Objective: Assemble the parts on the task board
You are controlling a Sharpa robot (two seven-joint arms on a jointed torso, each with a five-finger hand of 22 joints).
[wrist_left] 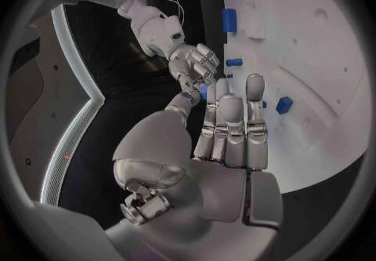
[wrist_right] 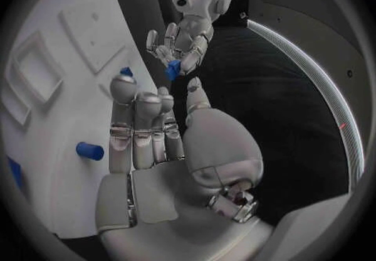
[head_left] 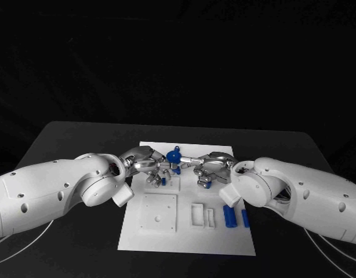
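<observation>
The white task board (head_left: 186,238) lies mid-table. My left hand (head_left: 143,163) hovers over its far end and pinches a rounded blue part (head_left: 174,156) between thumb and finger; the right wrist view shows that part (wrist_right: 173,70) in the left hand (wrist_right: 182,41). Just across from it, my right hand (head_left: 212,168) holds nothing, its fingers (wrist_right: 135,124) curled and side by side with the thumb apart. A small blue part (wrist_right: 125,73) sits at its fingertips; I cannot tell whether they touch. From the left wrist, my left hand (wrist_left: 229,129) faces the right hand (wrist_left: 193,65).
Two blue cylinders (head_left: 231,216) (head_left: 245,218) lie near the board's right edge. A white square block (head_left: 159,212) and a rectangular frame (head_left: 197,214) sit on its near half. More small blue parts (wrist_left: 284,105) (wrist_left: 234,61) (wrist_right: 90,150) rest on the board. Black table surrounds it.
</observation>
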